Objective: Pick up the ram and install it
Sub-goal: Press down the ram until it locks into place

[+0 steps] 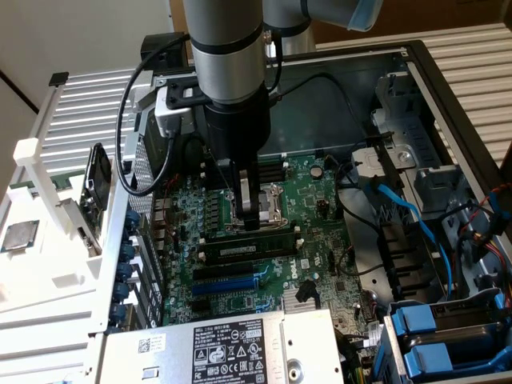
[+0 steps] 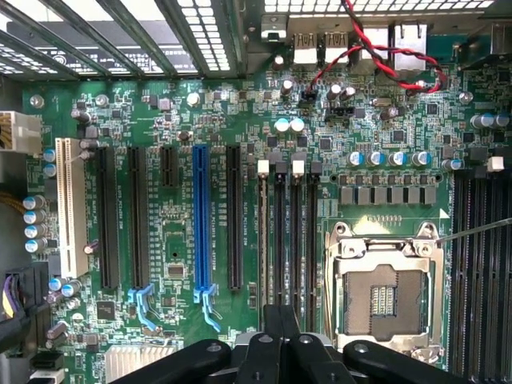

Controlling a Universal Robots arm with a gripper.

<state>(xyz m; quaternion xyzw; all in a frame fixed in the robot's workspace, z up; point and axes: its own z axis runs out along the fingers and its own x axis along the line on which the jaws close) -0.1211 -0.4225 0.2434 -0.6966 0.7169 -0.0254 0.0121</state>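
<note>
The ram (image 1: 250, 250), a long, thin, dark circuit-board stick with a pale label, lies along one of the long black memory slots (image 1: 240, 238) at the lower centre of the exterior view. It is just below the square silver processor socket (image 1: 277, 210). Whether it is pushed fully home cannot be told.

The black two-fingered gripper (image 1: 250, 210) hangs just above it, over the socket's edge. In the wrist view its fingers (image 2: 270, 356) look pressed together, with nothing between them.

The risks, as I judge them:
- A stick that is tilted or off its slot could bind or flex under downward pressure.
- A sideways drift could rake the open socket (image 2: 382, 296) and its contacts.

Room is tight. The blue expansion slot (image 1: 232, 282) and the silver power-supply box (image 1: 232, 344) crowd the lower side. Blue cables (image 1: 400, 210) run on the exterior view's right, and the metal case wall (image 1: 344, 68) closes the top. The freest way out is straight up.
</note>
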